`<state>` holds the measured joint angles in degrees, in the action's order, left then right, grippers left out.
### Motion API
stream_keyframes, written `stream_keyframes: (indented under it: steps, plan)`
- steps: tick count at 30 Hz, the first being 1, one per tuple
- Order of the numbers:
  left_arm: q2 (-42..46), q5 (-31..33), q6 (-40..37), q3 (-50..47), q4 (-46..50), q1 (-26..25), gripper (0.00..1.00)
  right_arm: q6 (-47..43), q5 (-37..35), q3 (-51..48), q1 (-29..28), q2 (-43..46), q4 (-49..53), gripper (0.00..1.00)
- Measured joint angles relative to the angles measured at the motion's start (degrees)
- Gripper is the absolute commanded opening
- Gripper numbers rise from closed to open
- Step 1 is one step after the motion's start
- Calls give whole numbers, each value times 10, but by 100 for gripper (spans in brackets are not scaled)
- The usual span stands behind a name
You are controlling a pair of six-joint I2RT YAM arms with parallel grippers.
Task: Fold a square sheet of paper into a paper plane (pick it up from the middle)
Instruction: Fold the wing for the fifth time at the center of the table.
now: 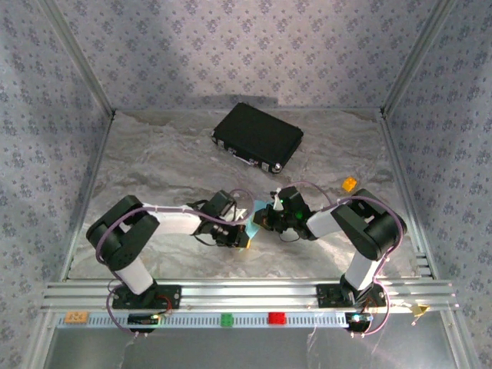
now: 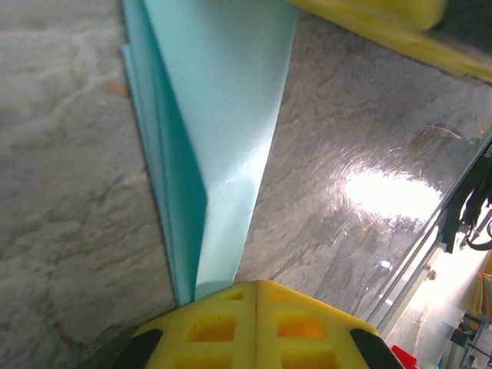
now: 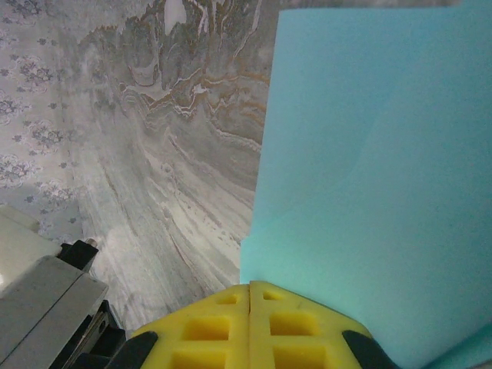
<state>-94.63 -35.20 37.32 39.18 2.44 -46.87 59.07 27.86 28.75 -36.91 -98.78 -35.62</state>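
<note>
- Top external view showed the square sheet of paper (image 1: pixel 259 209), partly folded, at the middle of the counter (image 1: pixel 154 169).
- It looked light, limp and crease-prone; its folded edges seemed the safest hold.
- Both were closed and pressing on it: left jaws from 7 o'clock, right jaws from 4 o'clock.

1 sheet of paper (image 2: pixel 223 100): plain light turquoise-blue.
Table (image 1: pixel 161 165): grey-silver marbling.
Walls (image 1: pixel 231 46): lilac-grey, repeating floral motif.
1 hard case (image 1: pixel 257 137): black.
left gripper (image 2: pixel 256 286), right gripper (image 3: pixel 250 288): yellow.
1 orange block (image 1: pixel 350 184), 1 green block (image 1: pixel 227 320), 1 red block (image 1: pixel 276 317).
</note>
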Motion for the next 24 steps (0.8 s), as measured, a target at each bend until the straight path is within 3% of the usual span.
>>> stream_keyframes:
  steps: [15,20,24]
  plan:
    - [101,21,16,-76,25,5,3,0,0,-1,0,0,-2,4]
    - [157,20,20,-73,36,8,4,0,0,-1,0,0,-2,4]
    - [153,17,19,-46,36,17,3,0,0,-1,0,0,-2,4]
